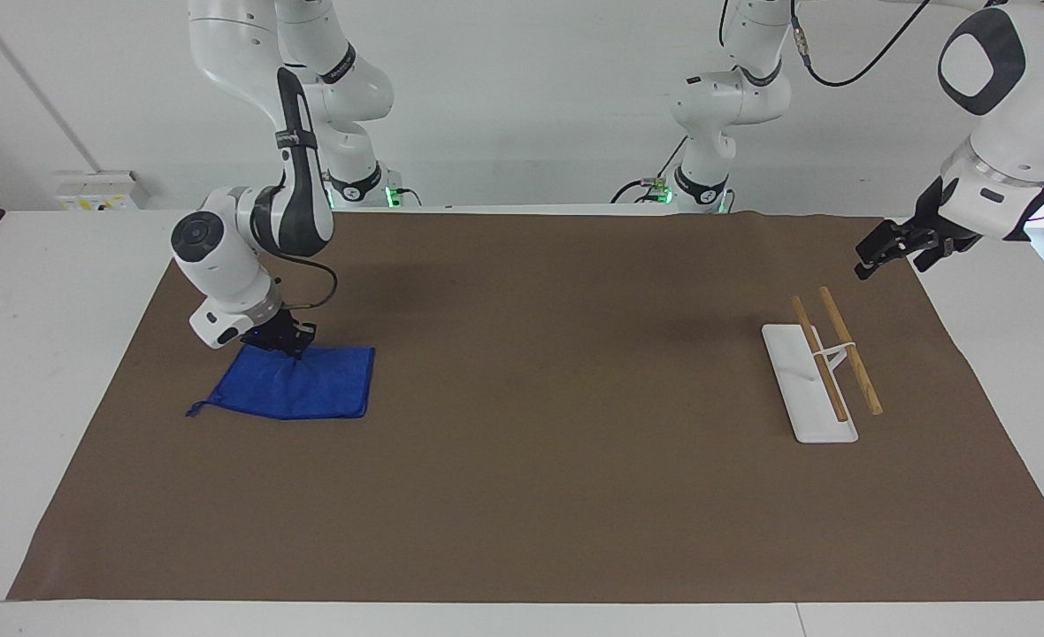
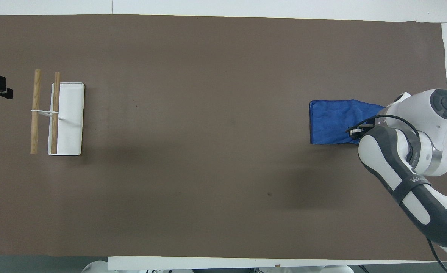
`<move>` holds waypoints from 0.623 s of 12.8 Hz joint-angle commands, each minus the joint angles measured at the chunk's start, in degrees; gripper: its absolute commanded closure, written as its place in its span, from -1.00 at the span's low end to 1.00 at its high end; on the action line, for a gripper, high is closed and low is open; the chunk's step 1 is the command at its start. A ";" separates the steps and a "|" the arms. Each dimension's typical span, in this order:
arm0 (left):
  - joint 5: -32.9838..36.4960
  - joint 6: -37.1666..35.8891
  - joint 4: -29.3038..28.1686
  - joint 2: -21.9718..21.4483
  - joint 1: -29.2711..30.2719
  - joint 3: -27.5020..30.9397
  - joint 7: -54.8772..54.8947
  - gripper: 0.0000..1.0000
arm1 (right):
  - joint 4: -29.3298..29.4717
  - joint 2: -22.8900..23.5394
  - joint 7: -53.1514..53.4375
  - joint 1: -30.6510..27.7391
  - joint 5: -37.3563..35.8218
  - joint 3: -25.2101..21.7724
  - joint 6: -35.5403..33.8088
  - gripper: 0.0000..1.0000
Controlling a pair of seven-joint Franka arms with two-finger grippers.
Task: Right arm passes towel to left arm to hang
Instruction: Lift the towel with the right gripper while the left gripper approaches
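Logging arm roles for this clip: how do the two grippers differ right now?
The right gripper is down at the towel, pinching the edge nearer the robots, which bunches up; the left gripper holds nothing. The right gripper is low over the mat; the left gripper hangs in the air near the rack, waiting. Both are black, on white arms.
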 commanded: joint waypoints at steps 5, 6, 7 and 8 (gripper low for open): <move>0.07 18.68 -17.12 -4.54 -12.47 0.26 -36.53 -1.00 | 17.94 -0.12 21.03 -0.10 17.58 10.61 -17.52 1.00; 0.07 21.04 -18.09 -4.01 -14.75 0.26 -42.15 -1.00 | 18.56 0.14 27.11 -0.01 21.97 12.72 -17.08 1.00; 0.07 23.50 -18.80 -3.40 -16.52 0.26 -47.86 -1.00 | 18.83 0.23 33.78 -0.01 26.54 14.57 -16.30 1.00; 0.07 26.13 -18.98 -2.17 -18.54 0.26 -52.61 -1.00 | 19.53 0.41 39.94 -0.01 31.98 16.16 -15.68 1.00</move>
